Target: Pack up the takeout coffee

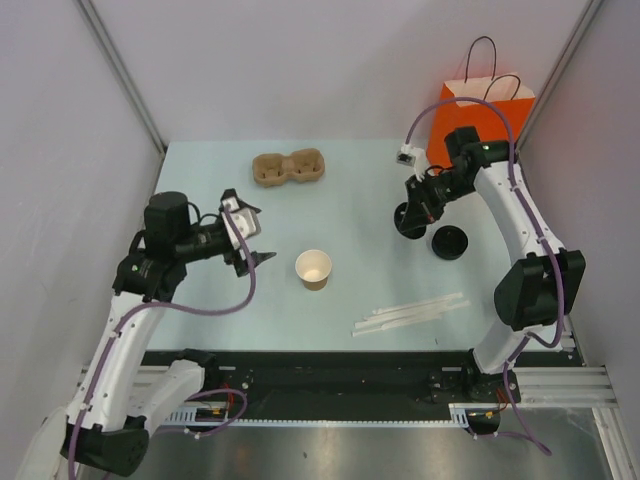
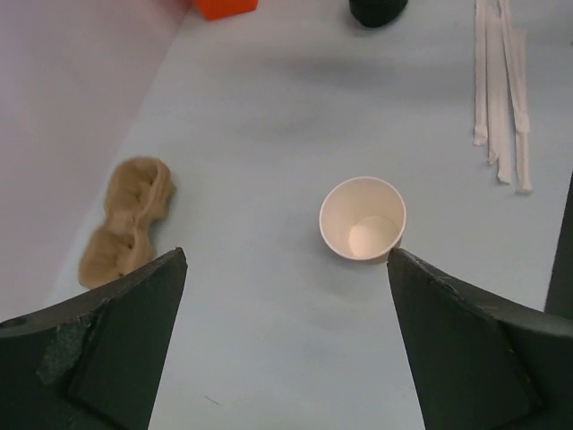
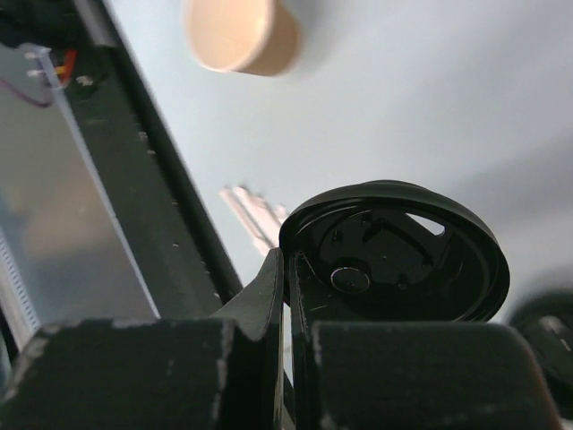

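Aloft, right end effector tight on black lid; left end effector agape toward cup.

Cup ctr of table; carrier rear-left; bag rear-right; loose lid right of cup; straws front-right.

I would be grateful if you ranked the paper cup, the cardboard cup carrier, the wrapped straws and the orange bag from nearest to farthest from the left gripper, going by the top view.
From the left gripper:
1. paper cup, just to its right.
2. cardboard cup carrier, toward the far edge.
3. wrapped straws, near edge, right of centre.
4. orange bag, far right corner.
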Robot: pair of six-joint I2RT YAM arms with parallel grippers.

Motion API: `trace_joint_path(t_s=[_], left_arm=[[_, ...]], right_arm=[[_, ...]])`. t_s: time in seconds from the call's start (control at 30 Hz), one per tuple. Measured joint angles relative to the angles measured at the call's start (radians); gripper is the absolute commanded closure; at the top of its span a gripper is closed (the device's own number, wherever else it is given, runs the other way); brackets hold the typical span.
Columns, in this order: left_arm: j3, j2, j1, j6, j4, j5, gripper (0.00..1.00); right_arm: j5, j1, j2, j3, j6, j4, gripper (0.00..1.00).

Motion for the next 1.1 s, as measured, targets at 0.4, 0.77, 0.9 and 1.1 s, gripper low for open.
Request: trace_joint_path(t_s=[0.4,0.77,0.9,1.1], left_arm=[[-0.213,-0.025,-0.517,0.477,0.219,-0.146,0.14],[-0.174,0.13,-0.644,0.596,0.232,-0.177,0.19],[-0.161,0.152,-0.689,0.618,0.226,-0.198,0.23],[-0.154,0.196,-0.726,0.62,0.201,-0.25,0.4]], right_arm=[[-0.233,0.209,-0.007,-0.106,-0.025,-0.022,1.0],[-0.293,0.422,-0.019,-0.148,-0.02,-0.03,1.0],[-0.293,0.463,-0.022,-0.148,-0.017,-0.03,1.0],[-0.286,0.501,-0.022,-0.146,-0.006,-0.043,1.0]])
